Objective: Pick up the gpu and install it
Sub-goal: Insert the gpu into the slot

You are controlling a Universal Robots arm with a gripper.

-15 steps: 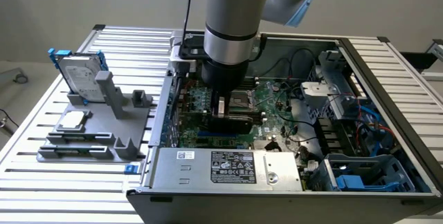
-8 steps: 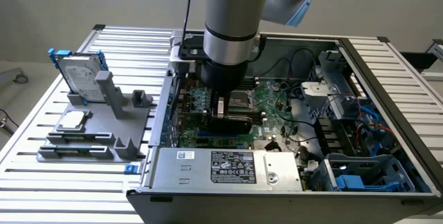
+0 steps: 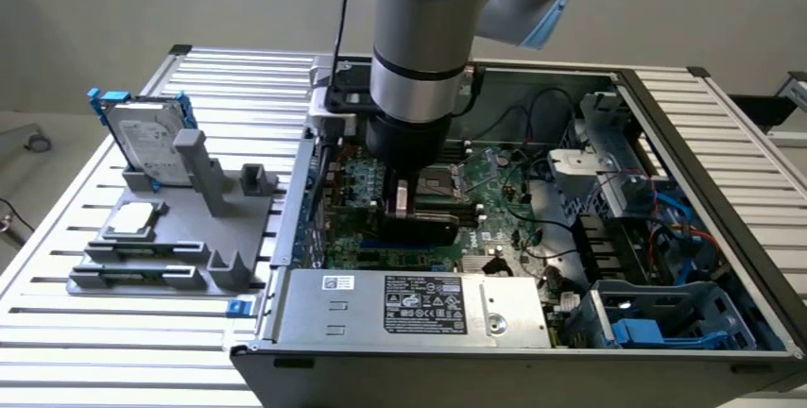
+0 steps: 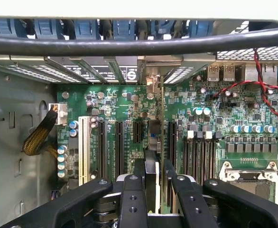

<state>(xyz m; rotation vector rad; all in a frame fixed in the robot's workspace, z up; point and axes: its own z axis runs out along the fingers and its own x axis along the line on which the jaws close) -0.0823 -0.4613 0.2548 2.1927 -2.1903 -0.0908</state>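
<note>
The gpu (image 3: 419, 229) stands on edge at the centre of the exterior view, low over the green motherboard (image 3: 505, 177) inside the open computer case (image 3: 706, 153). My fingers (image 4: 132, 199) pinch its sides. At left, a hard drive (image 3: 145, 139) stands upright in a grey holder on the tabletop (image 3: 76, 332).

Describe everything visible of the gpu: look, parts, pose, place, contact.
The gpu is a flat card with a black, plastic-looking shroud, a dark slab under the arm in the exterior view. It stands on edge inside the open computer case, over the long slots of the green motherboard. The wrist view shows it edge-on, running toward the case's rear wall, with a thin silver bracket at that end. The tool clamps it from both sides. Whether it sits in a slot cannot be told.
</note>
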